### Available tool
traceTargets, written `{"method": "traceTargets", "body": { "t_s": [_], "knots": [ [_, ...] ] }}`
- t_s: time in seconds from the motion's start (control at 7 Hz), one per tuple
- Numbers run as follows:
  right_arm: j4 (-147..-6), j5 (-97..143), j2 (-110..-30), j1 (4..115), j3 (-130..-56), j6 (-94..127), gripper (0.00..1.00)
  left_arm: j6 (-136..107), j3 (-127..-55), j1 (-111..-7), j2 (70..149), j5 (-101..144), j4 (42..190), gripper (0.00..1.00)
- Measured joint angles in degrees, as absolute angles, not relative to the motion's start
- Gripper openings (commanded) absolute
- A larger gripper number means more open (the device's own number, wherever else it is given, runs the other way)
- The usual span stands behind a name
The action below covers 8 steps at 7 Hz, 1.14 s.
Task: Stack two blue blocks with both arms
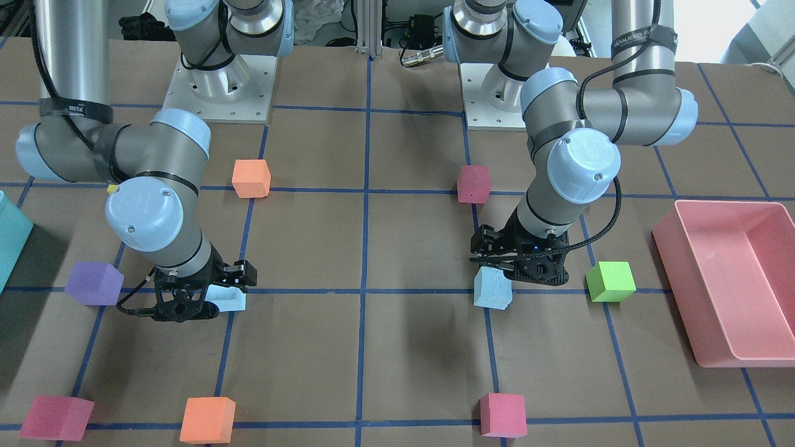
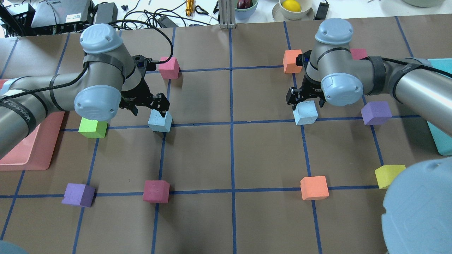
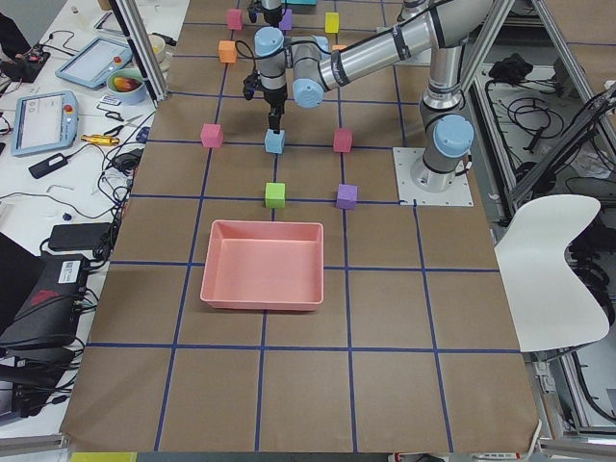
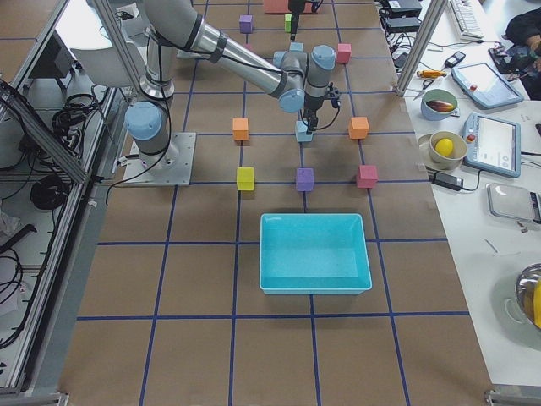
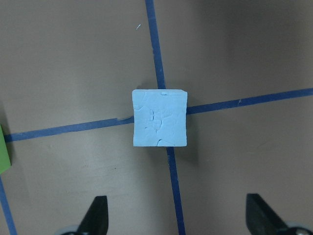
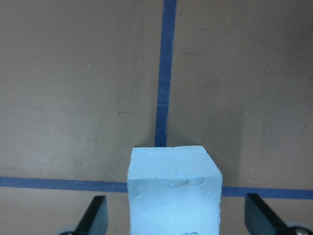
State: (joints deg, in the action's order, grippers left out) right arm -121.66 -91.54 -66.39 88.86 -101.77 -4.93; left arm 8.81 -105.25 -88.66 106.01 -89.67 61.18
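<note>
One blue block (image 2: pixel 160 121) sits on a tape crossing on the table's left half. My left gripper (image 2: pixel 148 107) hovers above and a little behind it, open and empty. In the left wrist view the block (image 5: pixel 160 118) lies ahead of the wide-spread fingertips (image 5: pixel 96 215). The second blue block (image 2: pixel 305 112) sits on the right half. My right gripper (image 2: pixel 305 100) is low over it and open. In the right wrist view this block (image 6: pixel 173 188) fills the gap between the fingertips (image 6: pixel 95 215), with space on both sides.
A pink tray (image 2: pixel 21 148) lies at the left edge and a teal bin (image 2: pixel 441 141) at the right edge. A green cube (image 2: pixel 92 128) sits close to the left block and a purple cube (image 2: pixel 376 112) near the right one. Orange, red, yellow and purple cubes are scattered on other crossings.
</note>
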Motion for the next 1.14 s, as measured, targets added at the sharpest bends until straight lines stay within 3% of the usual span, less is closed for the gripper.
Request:
{"method": "traceTargets", "body": {
  "t_s": [0.14,0.29,0.43,0.71,0.86,1.0,1.14],
  "knots": [
    [-121.9,-91.6,-65.9,88.8,-102.0,-4.9,0.71,8.7,-105.4,-89.1,107.6,-90.1,59.7,1.00],
    [-122.1,-91.6,-65.5,88.8,-102.1,-4.9,0.29,8.7,-105.7,-89.6,109.2,-90.3,58.3,1.00],
    [-122.1,-91.5,-65.2,88.8,-102.2,-5.0,0.00,8.8,-106.0,-89.8,110.8,-90.5,56.7,1.00],
    [-122.0,-91.6,-65.2,88.8,-101.8,-5.1,0.00,8.8,-106.3,-90.0,112.7,-90.7,54.5,1.00],
    [-121.7,-91.5,-65.7,88.9,-101.0,-4.3,0.00,8.7,-106.3,-90.0,113.2,-90.8,54.2,0.93],
    [-120.5,-91.2,-66.1,89.8,-98.6,-1.3,0.00,8.7,-106.3,-90.1,113.6,-90.8,54.0,0.77],
    [-117.9,-90.6,-65.6,91.7,-94.6,2.9,0.00,8.8,-106.3,-90.1,113.8,-90.8,53.7,0.41]
  ]
}}
